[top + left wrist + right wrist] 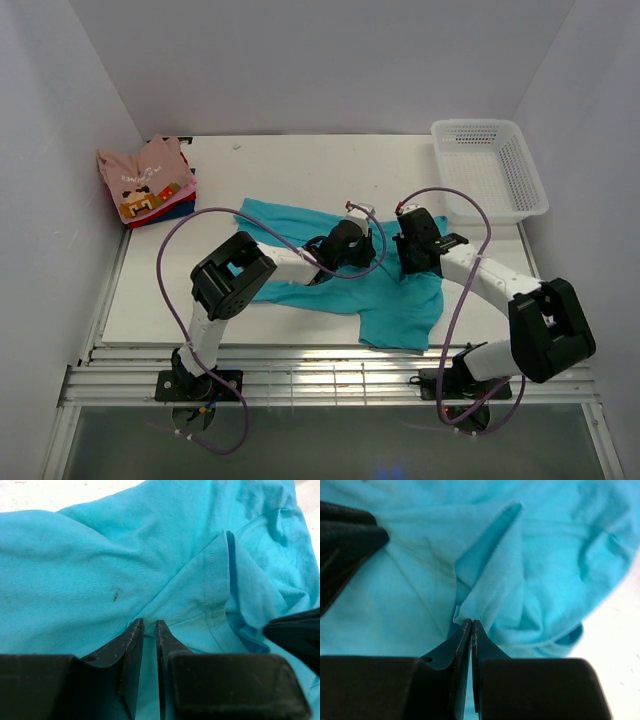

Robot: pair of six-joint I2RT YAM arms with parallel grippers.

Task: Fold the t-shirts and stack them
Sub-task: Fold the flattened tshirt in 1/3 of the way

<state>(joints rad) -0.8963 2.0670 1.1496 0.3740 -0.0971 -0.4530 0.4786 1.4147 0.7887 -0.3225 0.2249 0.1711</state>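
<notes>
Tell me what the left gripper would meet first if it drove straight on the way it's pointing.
The teal t-shirt. The left gripper has its tips at the cloth, with a hemmed fold just ahead; pushing on would probably bunch it against the table, though depth is unclear.

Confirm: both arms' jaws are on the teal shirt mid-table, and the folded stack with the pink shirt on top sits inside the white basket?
No. The folded stack, pink shirt on top, sits on the table at its far left corner, not inside the white basket, per the top external view. Both arms' jaws are on the teal shirt.
</notes>
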